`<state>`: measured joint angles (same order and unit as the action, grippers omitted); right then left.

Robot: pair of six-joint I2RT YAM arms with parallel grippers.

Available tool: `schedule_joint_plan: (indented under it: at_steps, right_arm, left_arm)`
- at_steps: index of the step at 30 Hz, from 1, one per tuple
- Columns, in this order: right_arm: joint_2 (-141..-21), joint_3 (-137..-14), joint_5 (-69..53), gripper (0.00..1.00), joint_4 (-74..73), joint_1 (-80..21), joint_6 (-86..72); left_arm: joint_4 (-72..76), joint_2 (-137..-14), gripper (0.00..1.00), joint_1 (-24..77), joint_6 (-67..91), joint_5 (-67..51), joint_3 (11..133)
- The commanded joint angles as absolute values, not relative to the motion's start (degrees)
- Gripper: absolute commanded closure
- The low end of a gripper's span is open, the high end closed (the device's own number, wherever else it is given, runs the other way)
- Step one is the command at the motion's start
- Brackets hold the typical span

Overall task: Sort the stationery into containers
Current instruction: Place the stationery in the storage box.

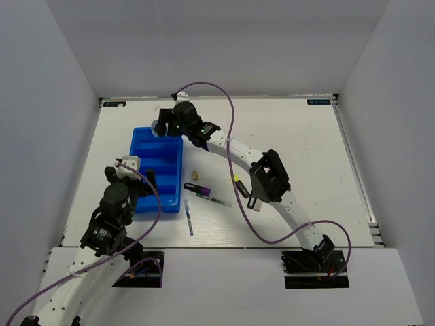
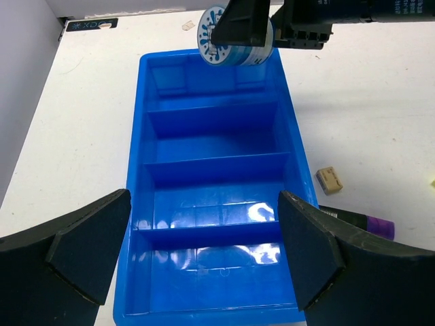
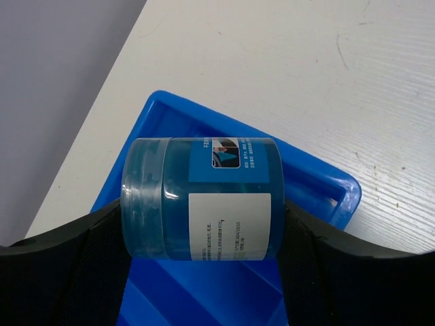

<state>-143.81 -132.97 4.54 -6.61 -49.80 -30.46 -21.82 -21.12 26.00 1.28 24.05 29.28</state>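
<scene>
- Table (image 1: 306,149) first: what was found on it?
- Tray (image 1: 163,159) was seen at the left, with every compartment bare. The left gripper (image 2: 204,238) was hung over its near end, fingers spread wide and nothing held.
- And the right gripper (image 1: 165,127)?
- It was stretched across to the tray's far end. The pot (image 3: 204,197) was clamped on its side between the fingers, which were kept well apart by its body. It was held above the farthest compartment and not yet set down.
- Which step was judged to be in hand?
- Placing of the pot, taken to be the first item sorted, since nothing was seen in the tray. The rest was seen loose on the table to the right of the tray. The marker (image 1: 199,189) was just beside it, and the highlighters (image 1: 239,185) were partly hidden under the right arm (image 1: 272,180). Two pens (image 1: 188,217) were seen toward the near edge, and the eraser (image 1: 195,175) just beyond the marker.
- What was called for next?
- A short lowering into that far compartment, kept clear of rim and divider, followed by an opening of the fingers. Because the pot was held on its side, a roll on release was to be expected, so a low release was thought wise. After that, the marker, being closest to the tray, could be taken by either gripper.
</scene>
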Motion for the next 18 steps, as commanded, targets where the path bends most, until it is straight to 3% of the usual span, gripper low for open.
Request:
schedule_joint_plan:
  at_steps: [1, 18]
  right_arm:
    - [-143.08, -134.74, 8.78, 1.0, 2.54, -49.83, -33.05]
    - [-145.63, -135.26, 12.66, 1.0, 3.52, -52.29, -34.28]
  left_arm:
    - [-20.92, -20.65, 0.0, 25.93, 1.14, 24.87, 28.92]
    - [-20.57, -19.78, 0.0, 25.93, 1.23, 24.96, 28.48]
